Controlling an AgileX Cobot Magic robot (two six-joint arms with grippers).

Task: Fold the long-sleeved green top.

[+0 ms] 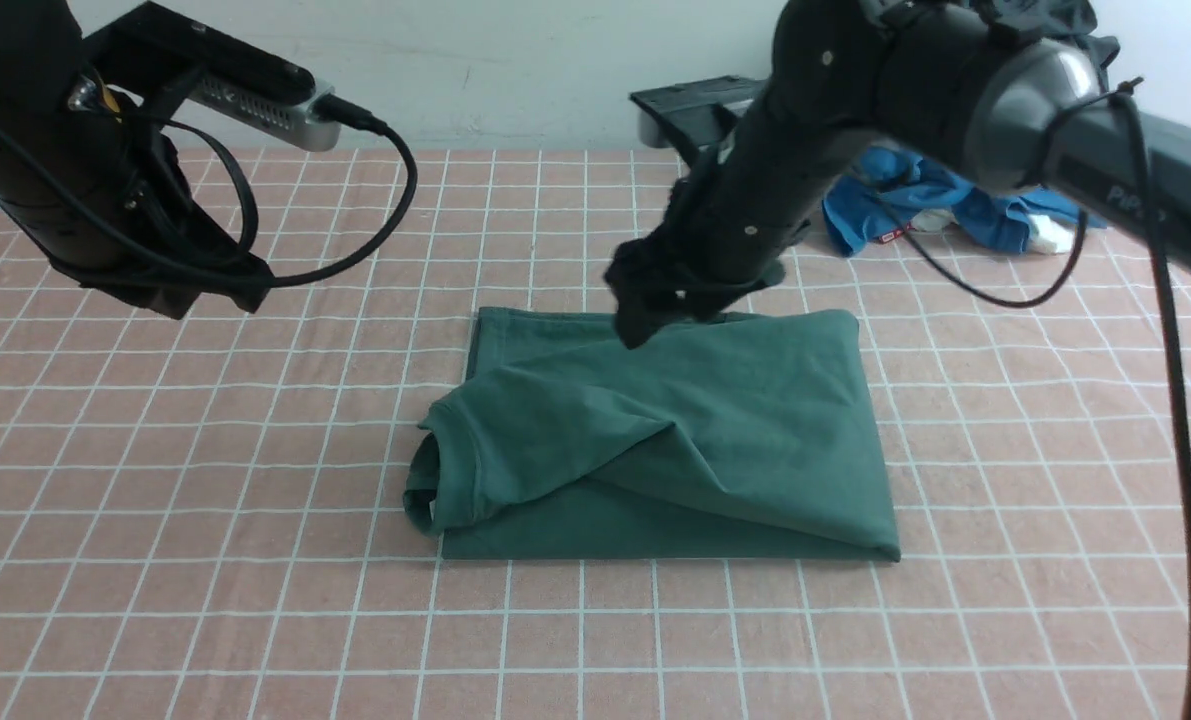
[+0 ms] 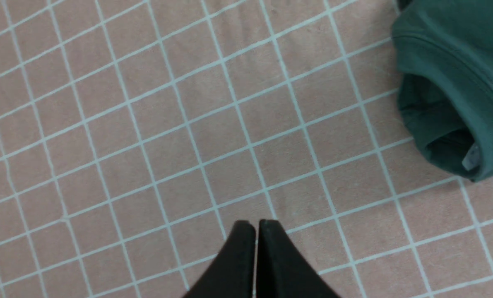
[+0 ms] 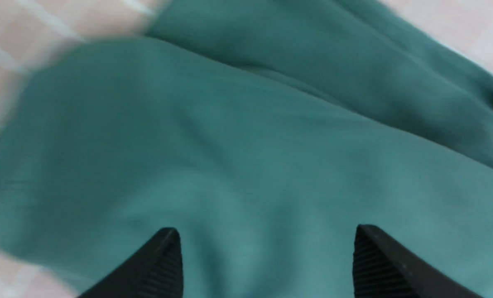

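**Right gripper spread over a folded green top, left gripper closed off to the side**

The right gripper (image 3: pixel 267 234) is spread wide. Its two ribbed black fingertips (image 3: pixel 165 252) stand well apart with nothing between them, directly above green fabric. The wrist view is blurred, but the tips do not touch the cloth. From the front, this gripper sits at the far edge of the green long-sleeved top (image 1: pixel 715 430), near the middle of that edge, and the right arm slants down to it from the upper right.

The left gripper (image 2: pixel 256 225) has its fingers pressed together and holds nothing. It hangs over bare tablecloth, apart from the garment, to the robot's left.

The top lies in the middle of the table, folded into a rough rectangle. A loose diagonal flap crosses its upper layer. The neck opening (image 2: pixel 445 136) bulges out at the robot's left side, with a small pale label (image 2: pixel 472 157) showing inside it.

Beneath everything is a pink tablecloth (image 1: pixel 205 560) with a white grid. At the far right, well apart from the top, is a crumpled blue garment (image 1: pixel 955 205).
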